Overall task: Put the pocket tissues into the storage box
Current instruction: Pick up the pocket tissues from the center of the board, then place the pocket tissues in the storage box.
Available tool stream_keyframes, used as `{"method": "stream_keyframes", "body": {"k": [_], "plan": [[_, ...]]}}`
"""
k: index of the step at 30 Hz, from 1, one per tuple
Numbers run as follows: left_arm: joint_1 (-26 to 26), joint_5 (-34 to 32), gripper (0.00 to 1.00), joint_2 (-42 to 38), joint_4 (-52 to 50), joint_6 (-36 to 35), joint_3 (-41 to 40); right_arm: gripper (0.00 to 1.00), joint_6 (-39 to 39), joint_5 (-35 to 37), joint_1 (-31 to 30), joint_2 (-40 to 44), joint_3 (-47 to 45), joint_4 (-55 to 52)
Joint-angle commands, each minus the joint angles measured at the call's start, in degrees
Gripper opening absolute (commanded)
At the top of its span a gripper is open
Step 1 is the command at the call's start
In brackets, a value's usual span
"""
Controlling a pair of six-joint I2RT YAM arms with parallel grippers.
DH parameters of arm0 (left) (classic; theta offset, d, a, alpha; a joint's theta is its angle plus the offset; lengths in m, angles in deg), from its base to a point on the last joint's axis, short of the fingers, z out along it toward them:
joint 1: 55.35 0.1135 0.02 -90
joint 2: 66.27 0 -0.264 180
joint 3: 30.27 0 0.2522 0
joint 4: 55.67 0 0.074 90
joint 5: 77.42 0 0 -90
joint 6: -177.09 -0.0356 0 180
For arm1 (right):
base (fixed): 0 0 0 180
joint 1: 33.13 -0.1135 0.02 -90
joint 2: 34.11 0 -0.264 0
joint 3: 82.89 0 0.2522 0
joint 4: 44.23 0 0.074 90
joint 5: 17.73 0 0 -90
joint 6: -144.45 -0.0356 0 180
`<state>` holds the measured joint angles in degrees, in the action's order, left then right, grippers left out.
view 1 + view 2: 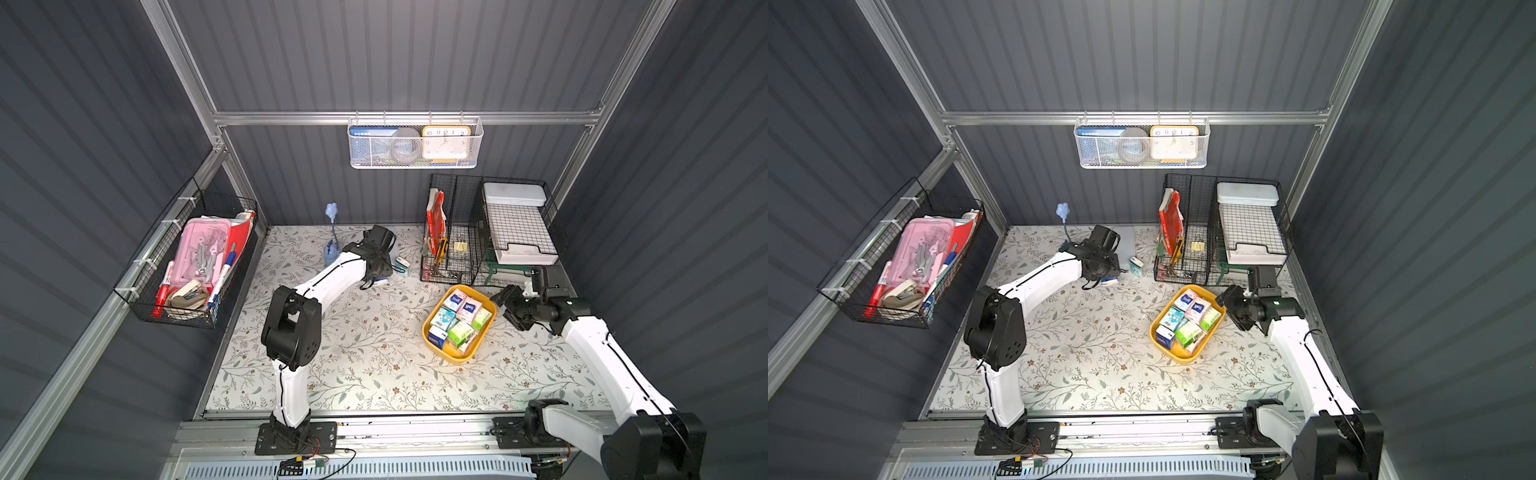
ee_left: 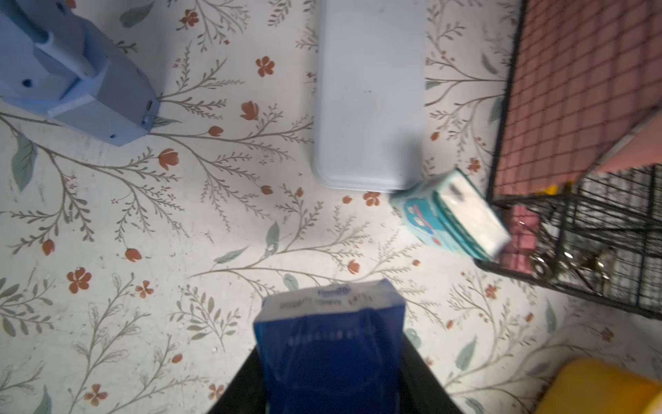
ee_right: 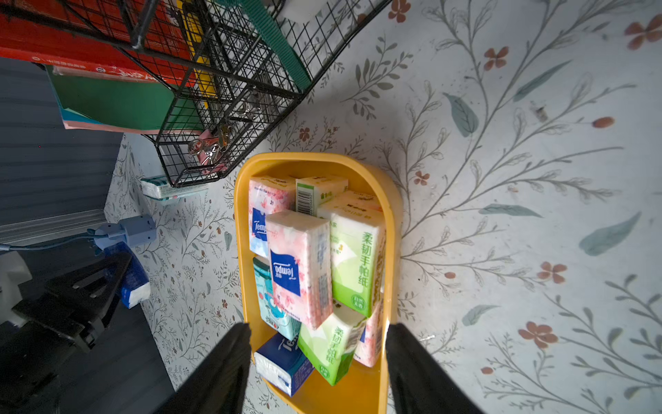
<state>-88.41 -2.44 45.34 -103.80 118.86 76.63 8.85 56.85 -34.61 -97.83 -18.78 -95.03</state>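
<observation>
In both top views the left hand [image 1: 377, 277] [image 1: 1105, 275] is pointing down at the back of the tabletop [image 1: 374, 374], with a blue packet [image 1: 381, 282] showing under it. A teal packet [image 1: 402, 266] is sitting alone just beside it, near the wire basket [image 1: 451, 266]. The box [image 1: 451, 360] is sitting on the right of the tabletop in front of that basket, crowded with packets [image 1: 461, 318], and the right hand [image 1: 504, 309] is hanging just beside its rim. In the left wrist view the fingers [image 2: 421, 376] are clamping the blue packet [image 2: 329, 344] from both sides; I cannot tell whether it is touching the tabletop. The teal packet [image 2: 447, 215] is lying at a corner of the pale case [image 2: 370, 96] and close against the wire basket [image 2: 573, 229]. A blue device [image 2: 71, 71] is standing well apart, and a corner of the box [image 2: 601, 387] is showing. In the right wrist view the right hand [image 3: 317, 328] is hovering over one end of the box [image 3: 394, 215], its fingers [image 3: 222, 372] standing apart with nothing gripped between them. Pink, green, teal and blue packets [image 3: 299, 269] are lying heaped inside, some leaning on others. Off to the side the left hand is holding the blue packet [image 3: 130, 283].
</observation>
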Motion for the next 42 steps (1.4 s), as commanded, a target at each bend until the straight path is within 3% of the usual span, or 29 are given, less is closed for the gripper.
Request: {"method": "stream_keyframes", "body": {"k": [1, 9, 18, 38, 40, 42], "plan": [[-5.4, -2.0, 0.47, -2.1, -3.1, -2.2, 0.2, 0.64, -0.4, -0.3, -0.4, 1.0, 0.8, -1.4], [-15.9, 1.1, 0.47, -5.2, 0.0, -0.1, -1.7, 0.64, -0.5, -0.6, -0.5, 0.9, 0.8, -1.5], [-26.3, 8.4, 0.47, 0.5, 0.7, -4.5, 4.3, 0.64, -0.5, -0.5, -0.6, 1.4, 0.9, -1.8], [-29.9, 14.1, 0.48, 8.3, -3.2, -8.0, 6.4, 0.64, -0.5, 0.0, -0.6, 1.8, 0.9, -2.5], [-29.9, 14.3, 0.52, 8.8, -3.7, -8.1, 7.0, 0.64, -0.5, 0.1, -0.6, 1.8, 0.9, -2.6], [-29.9, 14.3, 0.66, 8.9, -3.9, -8.2, 7.2, 0.64, -0.5, 0.2, -0.6, 1.8, 0.9, -2.6]]}}
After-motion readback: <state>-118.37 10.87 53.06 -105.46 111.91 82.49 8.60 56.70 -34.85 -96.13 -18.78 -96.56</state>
